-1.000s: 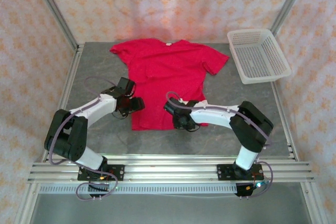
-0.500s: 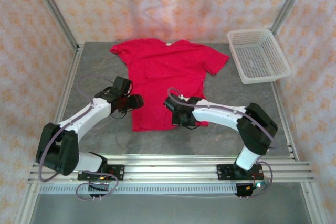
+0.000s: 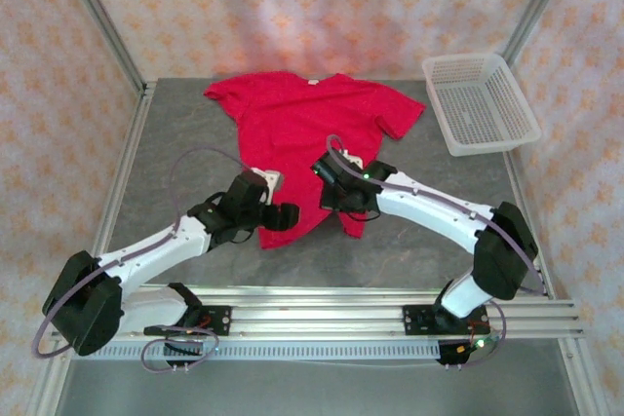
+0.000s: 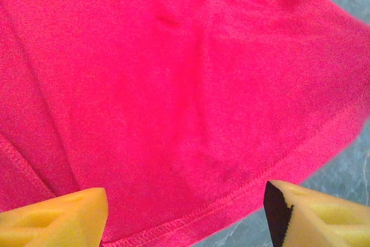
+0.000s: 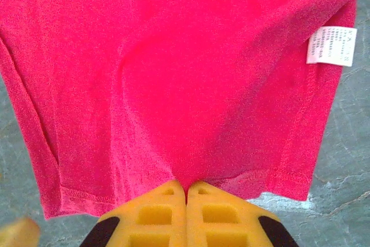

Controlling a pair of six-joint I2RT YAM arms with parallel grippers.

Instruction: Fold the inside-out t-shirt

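The inside-out t-shirt (image 3: 304, 129) lies flat on the grey table with its neck toward the back, bright red and plain. My right gripper (image 3: 343, 204) is shut on the bottom hem near its right side, with the cloth (image 5: 173, 85) bunching up from between the yellow fingers (image 5: 167, 206). A white care tag (image 5: 331, 45) shows on the side seam. My left gripper (image 3: 285, 217) sits at the hem's left part. Its jaws stand open, and the stitched hem (image 4: 191, 212) lies between the fingertips (image 4: 63, 212) without being pinched.
A white mesh basket (image 3: 478, 102) stands at the back right corner. Metal frame posts and patterned curtain walls close in the table. Bare grey tabletop (image 3: 439, 211) lies in front of the shirt and to both sides.
The right gripper shut on the hem and drew it up and toward the back. The left arm swung right and forward to the hem, and its jaws widened.
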